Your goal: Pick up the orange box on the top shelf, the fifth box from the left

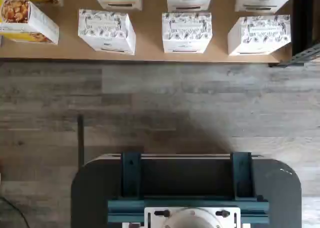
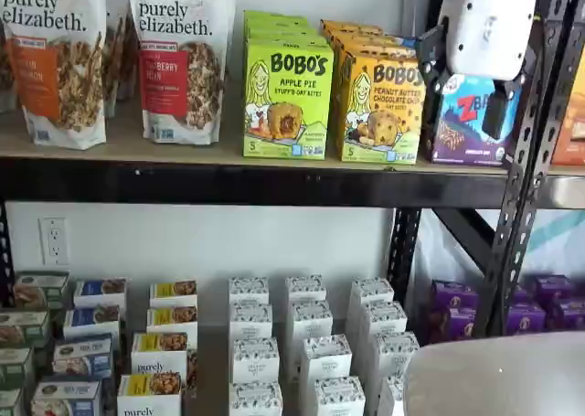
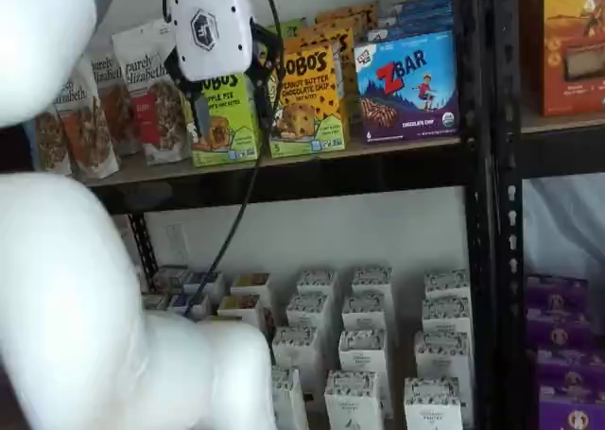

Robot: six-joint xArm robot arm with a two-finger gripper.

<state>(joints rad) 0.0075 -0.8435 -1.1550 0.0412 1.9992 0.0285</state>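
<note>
The orange box (image 2: 379,110) stands upright on the top shelf (image 2: 228,183), between a lime-green box and a blue-purple box. It also shows in a shelf view (image 3: 304,99) above the shelf's black front beam (image 3: 312,170). My gripper (image 3: 232,126) hangs in front of the top shelf with a gap between its two black fingers and nothing in them. Its white body (image 2: 484,23) shows near the top of a shelf view. The gripper is apart from the orange box. The wrist view does not show the orange box.
A green Apple Pie box (image 2: 286,96) and a ZBar box (image 2: 471,119) flank the orange box. Granola bags (image 2: 183,59) stand further left. A black upright (image 2: 521,187) is at the right. Small white cartons (image 1: 185,32) fill the lower shelf. A dark mount (image 1: 185,188) shows in the wrist view.
</note>
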